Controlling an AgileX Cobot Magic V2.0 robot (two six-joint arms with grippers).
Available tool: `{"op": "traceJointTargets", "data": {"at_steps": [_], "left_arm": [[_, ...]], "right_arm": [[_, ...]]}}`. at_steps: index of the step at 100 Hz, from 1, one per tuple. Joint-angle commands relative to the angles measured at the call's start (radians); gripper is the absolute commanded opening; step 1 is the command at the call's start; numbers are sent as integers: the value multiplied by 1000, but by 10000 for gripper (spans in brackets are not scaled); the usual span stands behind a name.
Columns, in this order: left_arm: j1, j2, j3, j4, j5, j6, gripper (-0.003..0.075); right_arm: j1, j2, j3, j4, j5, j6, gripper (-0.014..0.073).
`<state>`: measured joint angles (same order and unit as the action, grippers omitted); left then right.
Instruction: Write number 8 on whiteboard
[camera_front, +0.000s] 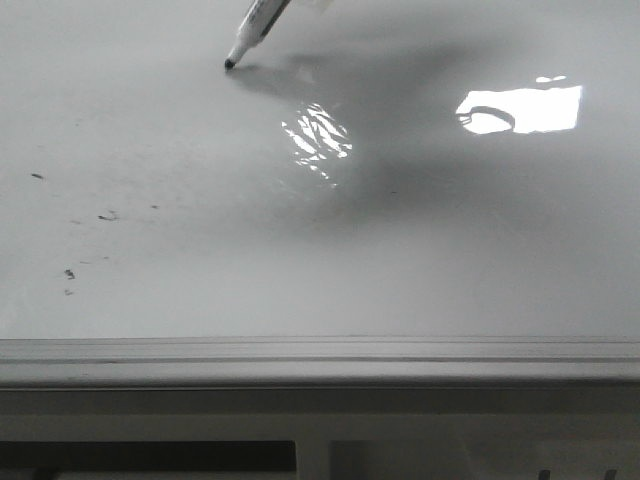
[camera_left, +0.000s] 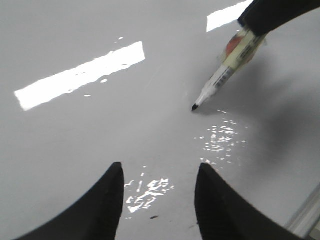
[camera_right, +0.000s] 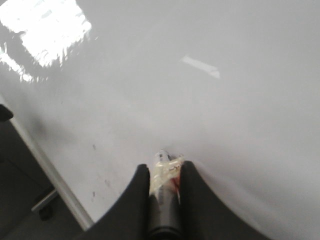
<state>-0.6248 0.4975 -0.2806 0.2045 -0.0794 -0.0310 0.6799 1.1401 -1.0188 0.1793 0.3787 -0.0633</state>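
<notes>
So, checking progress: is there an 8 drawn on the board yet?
No, the whiteboard shows only smudges, and the marker tip has left no line.

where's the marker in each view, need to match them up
Front view: marker at the top edge, left of centre, tip on the whiteboard.
Left wrist view: marker upper right, slanting down to its black tip, held from above.
Right wrist view: marker bottom centre, clamped in the right claw.
Shared landmark: the whiteboard's grey edge rail.
</notes>
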Motion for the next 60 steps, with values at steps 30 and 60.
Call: {"op": "traceJointTargets", "data": {"at_steps": [30, 60], "left_arm": [[48, 2, -29, -13, -123, -10, 311], [48, 2, -29, -2, -123, -10, 311]], "right_arm": [[-28, 102, -62, 7, 54, 1, -53], [-39, 7, -61, -90, 277, 38, -53]]}}
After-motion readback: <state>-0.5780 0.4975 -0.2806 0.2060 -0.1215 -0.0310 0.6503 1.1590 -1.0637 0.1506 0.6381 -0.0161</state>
